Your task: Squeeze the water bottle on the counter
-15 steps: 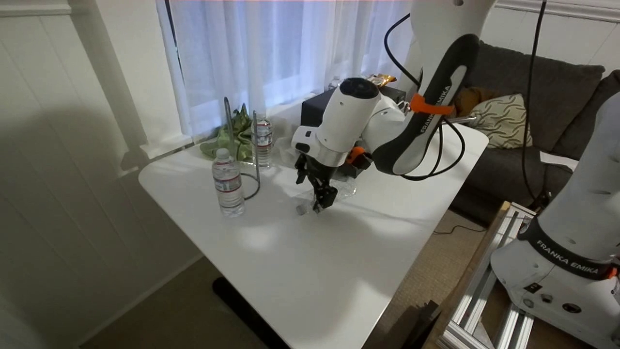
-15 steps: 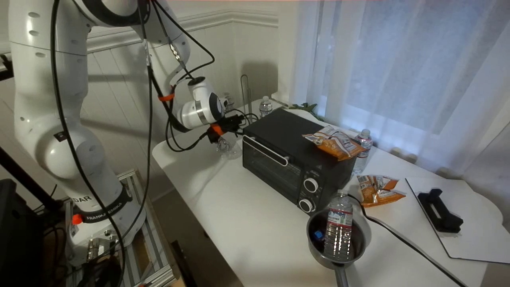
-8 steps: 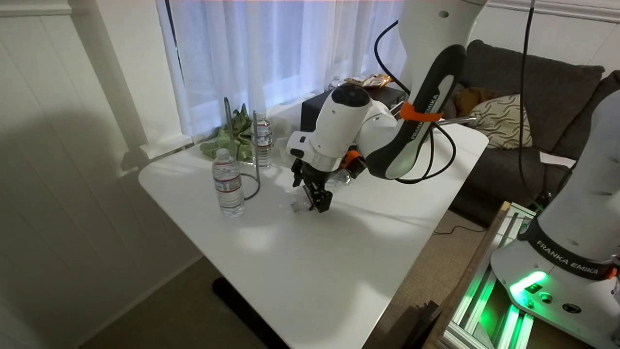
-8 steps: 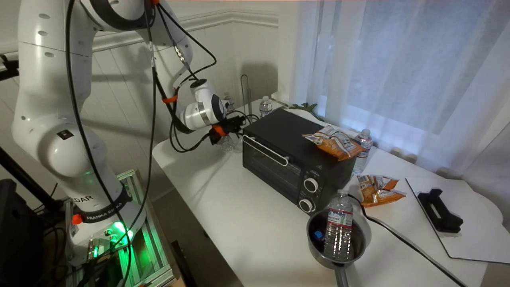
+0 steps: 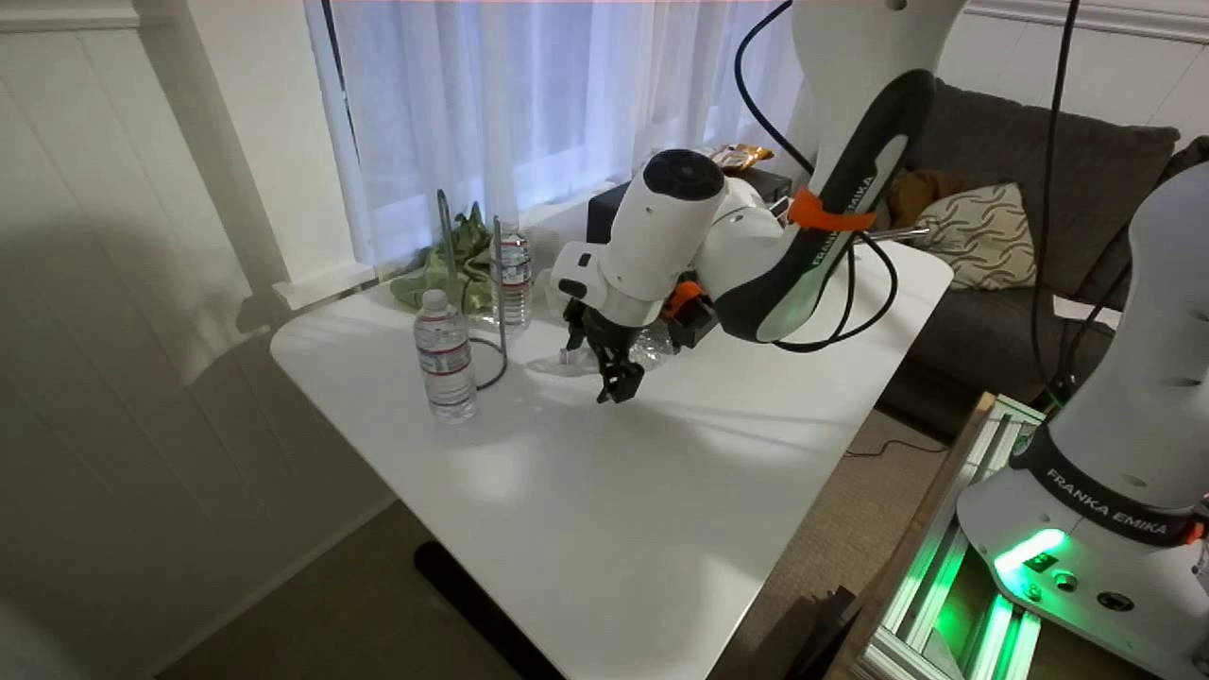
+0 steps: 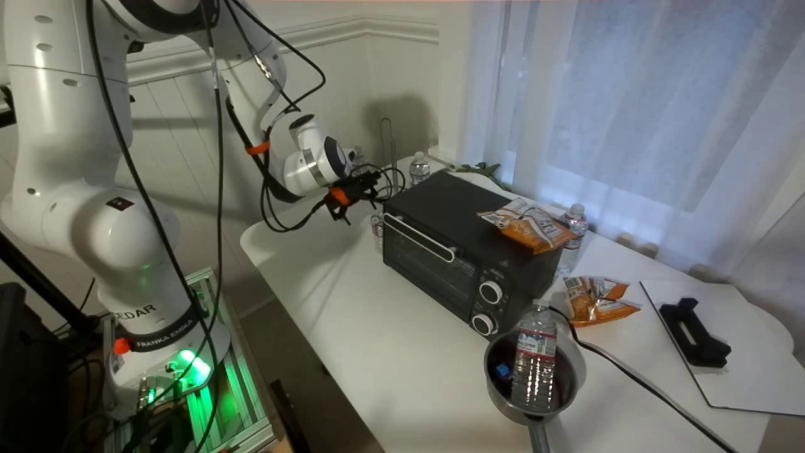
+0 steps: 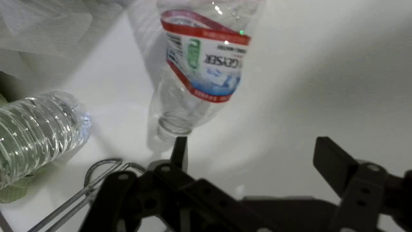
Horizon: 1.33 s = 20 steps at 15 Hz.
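The gripper [image 7: 254,154] is spread wide, holding nothing; in the wrist view the crumpled water bottle [image 7: 206,66] lies toward eleven o'clock on the counter [image 7: 289,42], neck nearest, long axis running to half past twelve, so moving toward eleven should straddle it crosswise

Dim overall, bluish light through the curtain [image 5: 567,113], soft shadows and pale glare on the worktop [image 5: 604,529], green glow at robot base [image 5: 1115,557], labelled bottle [image 7: 209,64] slightly blurred in wrist view
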Each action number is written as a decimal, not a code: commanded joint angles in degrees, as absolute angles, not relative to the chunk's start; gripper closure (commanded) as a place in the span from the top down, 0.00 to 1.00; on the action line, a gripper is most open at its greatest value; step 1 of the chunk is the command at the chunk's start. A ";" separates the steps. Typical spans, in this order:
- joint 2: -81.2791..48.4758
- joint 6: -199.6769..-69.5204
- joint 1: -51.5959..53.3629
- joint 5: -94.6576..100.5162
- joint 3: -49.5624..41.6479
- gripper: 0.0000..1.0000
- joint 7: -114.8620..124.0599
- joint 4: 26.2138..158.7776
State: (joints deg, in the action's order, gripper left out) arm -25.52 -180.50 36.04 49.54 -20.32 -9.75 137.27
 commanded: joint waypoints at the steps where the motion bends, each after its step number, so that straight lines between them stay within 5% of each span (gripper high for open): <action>1: -19.20 -176.23 41.43 50.78 -23.78 1.00 -6.31 142.13; 16: 17.13 -158.98 40.73 51.69 -29.14 1.00 -0.82 161.40; 17: 9.92 -160.62 42.42 49.72 -28.01 1.00 0.46 157.71; 20: 14.62 -159.74 40.87 50.04 -29.05 1.00 -0.96 159.47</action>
State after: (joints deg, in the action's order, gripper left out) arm 14.64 -159.73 40.87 50.05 -29.05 -0.96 159.47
